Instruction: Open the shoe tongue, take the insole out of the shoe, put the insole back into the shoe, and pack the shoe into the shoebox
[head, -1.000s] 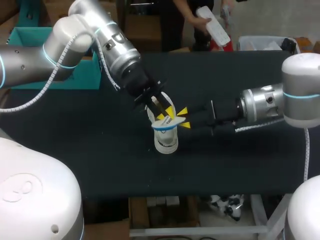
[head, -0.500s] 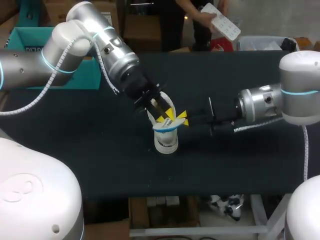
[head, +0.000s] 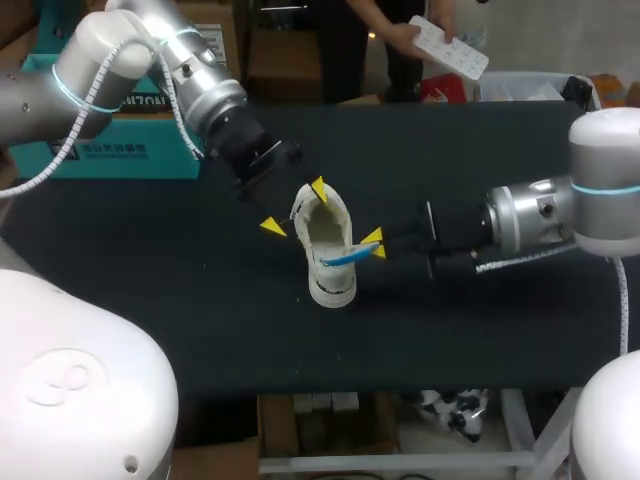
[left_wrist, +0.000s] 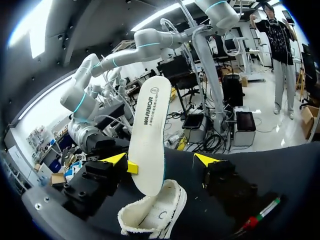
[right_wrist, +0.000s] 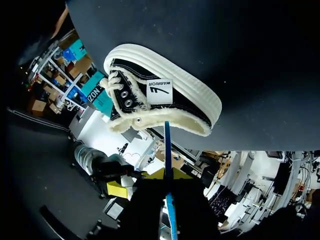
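A black low shoe (head: 330, 280) with a fleecy lining stands on the dark table, its opening upward. A white insole (left_wrist: 150, 135) with a blue underside (head: 346, 258) sticks up out of the shoe (left_wrist: 155, 217). My right gripper (head: 372, 243) is shut on the insole's edge, which appears as a thin blue line (right_wrist: 167, 145) running between its fingers (right_wrist: 167, 175) toward the shoe (right_wrist: 165, 100). My left gripper (head: 295, 208) stands open just behind and left of the shoe. In its own wrist view the insole rises between its spread fingers (left_wrist: 160, 160), and neither fingertip touches it.
A teal shoebox (head: 120, 135) sits at the table's back left, behind my left arm. Bare dark tabletop (head: 200, 320) lies in front of the shoe and to both its sides.
My left gripper has opened, let go of the insole and drawn back up and to the left. My right gripper closed on the insole and keeps hold of it at the shoe.
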